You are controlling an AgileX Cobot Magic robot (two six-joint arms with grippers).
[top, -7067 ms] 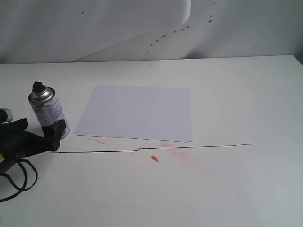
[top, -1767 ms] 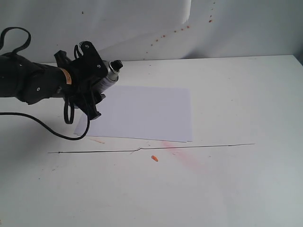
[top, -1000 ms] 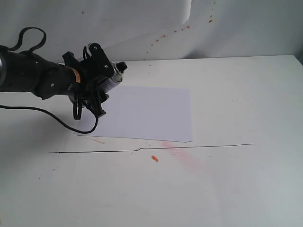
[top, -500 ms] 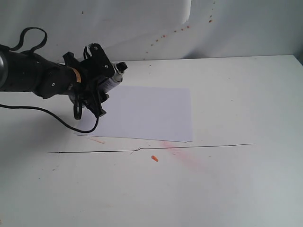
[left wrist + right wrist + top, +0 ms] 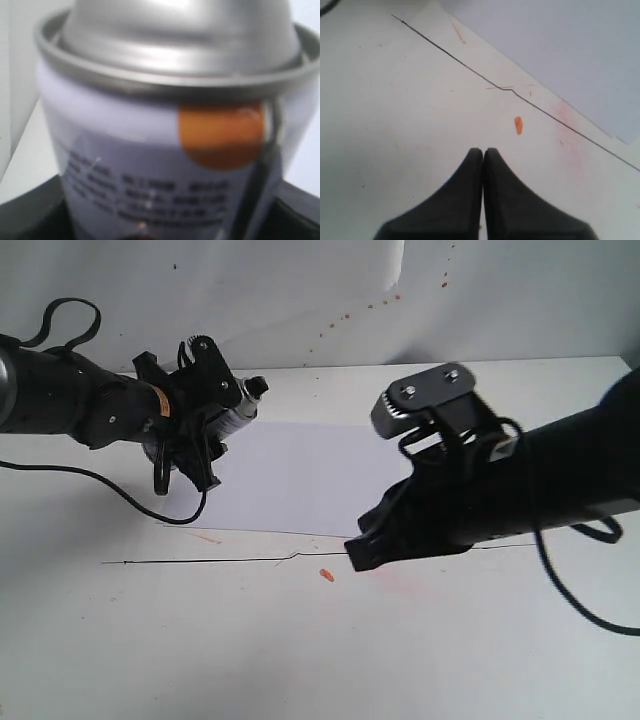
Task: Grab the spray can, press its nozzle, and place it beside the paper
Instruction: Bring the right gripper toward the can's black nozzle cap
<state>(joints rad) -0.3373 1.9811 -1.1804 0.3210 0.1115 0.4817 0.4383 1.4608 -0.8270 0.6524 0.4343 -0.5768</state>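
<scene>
My left gripper [image 5: 207, 418] is shut on the spray can [image 5: 233, 410] and holds it tilted in the air over the paper's far left corner. The black nozzle [image 5: 257, 388] points right. In the left wrist view the can [image 5: 150, 170] fills the frame: silver dome, pale label with dark text and an orange dot [image 5: 222, 135]; the nozzle is out of that view. The paper [image 5: 300, 475] lies flat mid-table. My right gripper [image 5: 358, 552] is shut and empty, high over the table by the paper's near edge; its fingertips [image 5: 483, 151] touch each other.
A small orange scrap [image 5: 326, 575] [image 5: 518, 125] lies just ahead of the right gripper. A thin black line [image 5: 200, 561] [image 5: 510, 90] runs across the table near the paper's front edge [image 5: 560, 50]. A faint pink stain [image 5: 400, 585] marks the table.
The right arm has come into the exterior view from the right, reaching to the paper's near edge. The left gripper with the can has hardly moved in the last second.
</scene>
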